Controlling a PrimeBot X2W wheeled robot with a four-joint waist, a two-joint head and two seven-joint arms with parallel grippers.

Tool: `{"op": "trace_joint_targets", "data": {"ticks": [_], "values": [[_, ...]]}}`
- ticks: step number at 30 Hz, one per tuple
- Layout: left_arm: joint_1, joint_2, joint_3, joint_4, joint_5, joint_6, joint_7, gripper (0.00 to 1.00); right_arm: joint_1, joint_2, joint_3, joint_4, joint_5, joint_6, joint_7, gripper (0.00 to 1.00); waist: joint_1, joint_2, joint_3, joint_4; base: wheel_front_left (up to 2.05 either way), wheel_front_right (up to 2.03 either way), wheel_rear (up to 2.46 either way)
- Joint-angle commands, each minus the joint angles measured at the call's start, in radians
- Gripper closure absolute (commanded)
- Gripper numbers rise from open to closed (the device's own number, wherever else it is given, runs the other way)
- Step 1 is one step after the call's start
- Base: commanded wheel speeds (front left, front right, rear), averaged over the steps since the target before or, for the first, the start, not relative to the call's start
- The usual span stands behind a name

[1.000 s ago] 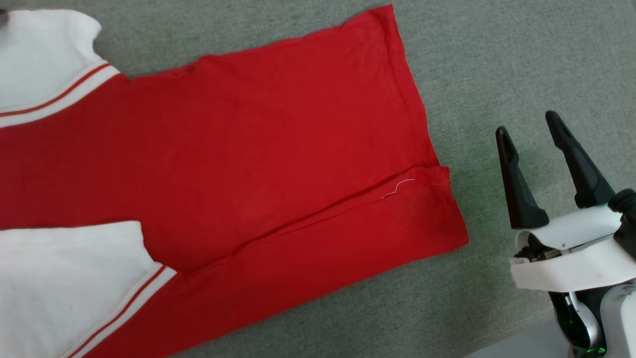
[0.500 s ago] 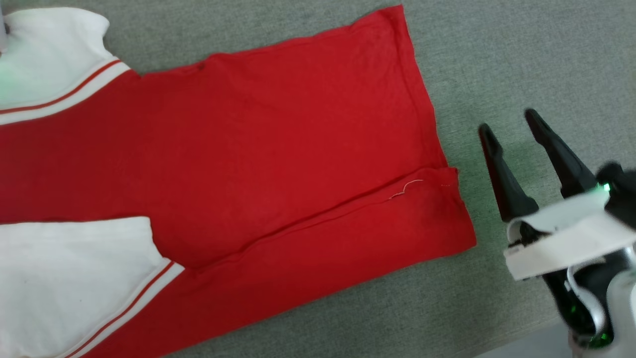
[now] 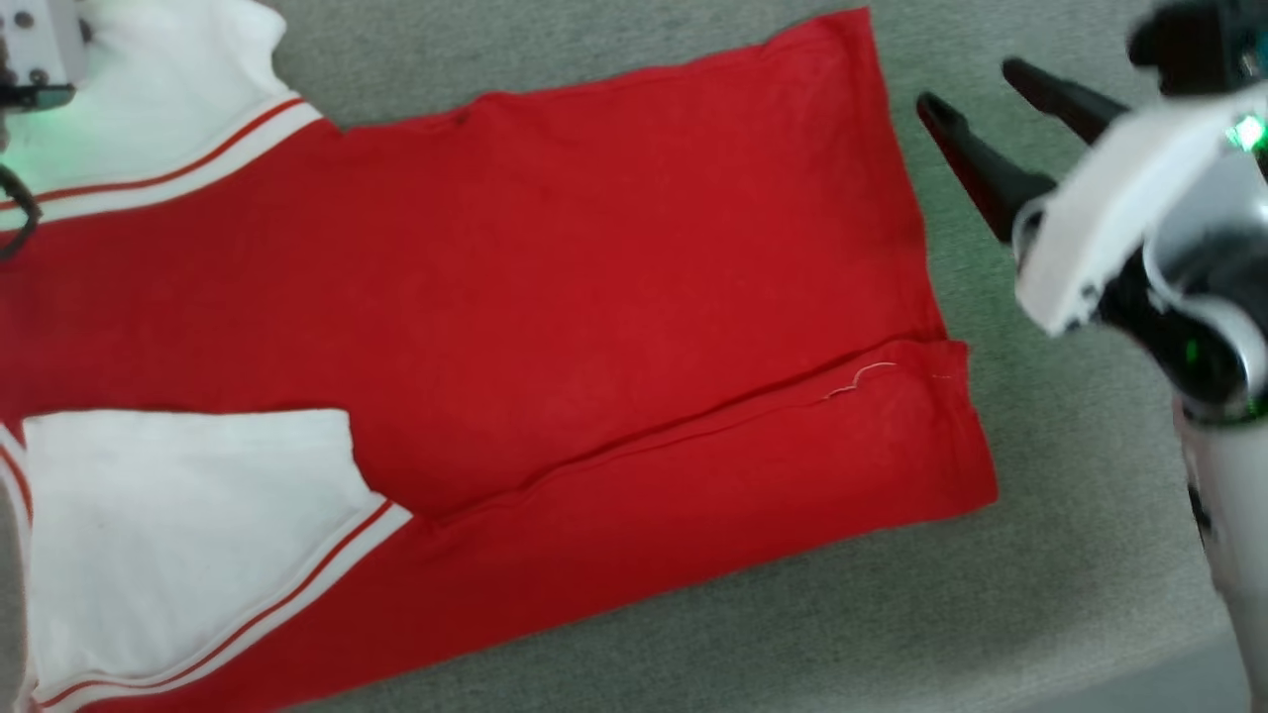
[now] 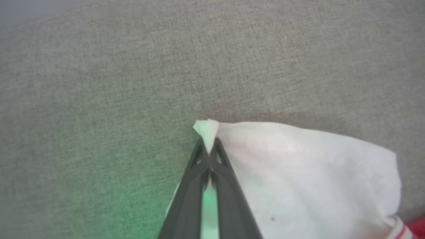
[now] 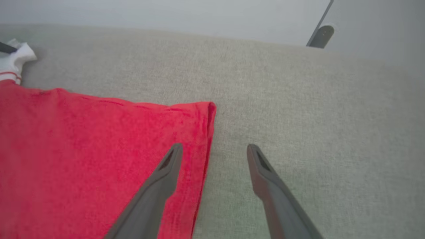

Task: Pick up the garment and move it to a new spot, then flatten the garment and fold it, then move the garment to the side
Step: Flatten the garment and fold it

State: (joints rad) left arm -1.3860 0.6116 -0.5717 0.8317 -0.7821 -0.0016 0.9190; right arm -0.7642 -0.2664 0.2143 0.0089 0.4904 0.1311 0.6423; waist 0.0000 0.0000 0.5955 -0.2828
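garment (image 3: 594,297): lying flat on the grey worktop (image 3: 1070,515), red body spread across most of my head view, hem end over on my right

near sleeve (image 3: 188,535): white, folded in over the red body, striped trim along its edge

far sleeve (image 3: 168,99): white too, sticking out at the far left corner

side flap (image 3: 753,465): a long strip of the near side is folded over onto the body, with a little loose thread (image 3: 858,378) by the hem

left tool (image 4: 208,147): fingers pressed together, pinching the tip of the far sleeve, with a small nub of white cloth poking out past the tips

right tool (image 3: 969,84): fingers spread wide, sitting right by the far hem corner. From my right wrist cam, one finger is over the red hem edge and the other is over bare worktop

contact: honestly can't tell if the right fingers are actually touching the cloth
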Motion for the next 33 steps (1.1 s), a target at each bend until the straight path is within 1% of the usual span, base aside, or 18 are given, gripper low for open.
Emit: {"op": "trace_joint_targets", "data": {"ticks": [1, 8, 14, 15, 16, 17, 23, 33], "values": [[0.039, -0.024, -0.018, 0.025, -0.004, -0.01, 0.007, 1.0, -0.044, 0.01, 0.015, 0.039, 0.015, -0.001, 0.016, 0.0, 0.0, 0.0, 0.009, 0.012, 0.0, 0.0, 0.0], [0.013, -0.049, -0.025, 0.049, -0.005, -0.025, -0.018, 1.0, -0.239, 0.031, 0.078, 0.297, 0.037, -0.001, 0.084, 0.0, 0.0, 0.0, 0.024, 0.034, 0.0, 0.0, 0.0], [0.001, -0.063, -0.028, 0.078, -0.008, -0.04, -0.037, 1.0, -0.341, 0.037, 0.14, 0.476, 0.067, -0.001, 0.163, 0.0, 0.0, 0.0, 0.03, 0.05, 0.0, 0.0, 0.0], [-0.001, -0.065, -0.028, 0.083, -0.009, -0.041, -0.039, 1.0, -0.351, 0.038, 0.149, 0.499, 0.075, -0.001, 0.174, 0.56, 0.0, 0.0, 0.03, 0.052, 0.0, 0.0, 0.0], [-0.002, -0.066, -0.029, 0.088, -0.008, -0.043, -0.042, 1.0, -0.36, 0.039, 0.156, 0.519, 0.084, -0.001, 0.18, 0.9, 0.0, 0.0, 0.031, 0.053, 0.0, 0.0, 0.0], [-0.003, -0.067, -0.029, 0.094, -0.009, -0.044, -0.046, 1.0, -0.368, 0.038, 0.163, 0.54, 0.088, -0.001, 0.187, 1.0, 0.0, 0.0, 0.031, 0.055, 0.0, 0.0, 0.0], [-0.011, -0.081, -0.018, 0.117, -0.017, -0.051, -0.098, 1.0, -0.416, 0.025, 0.192, 0.621, 0.106, -0.001, 0.159, 1.0, 0.0, 0.0, 0.017, 0.069, 0.0, 0.0, 0.0], [-0.039, -0.114, 0.007, 0.146, -0.043, -0.073, -0.192, 1.0, -0.409, -0.055, 0.279, 0.629, 0.157, -0.001, 0.065, 1.0, 0.0, 0.0, -0.058, 0.112, 0.0, 0.0, 0.0]]}}
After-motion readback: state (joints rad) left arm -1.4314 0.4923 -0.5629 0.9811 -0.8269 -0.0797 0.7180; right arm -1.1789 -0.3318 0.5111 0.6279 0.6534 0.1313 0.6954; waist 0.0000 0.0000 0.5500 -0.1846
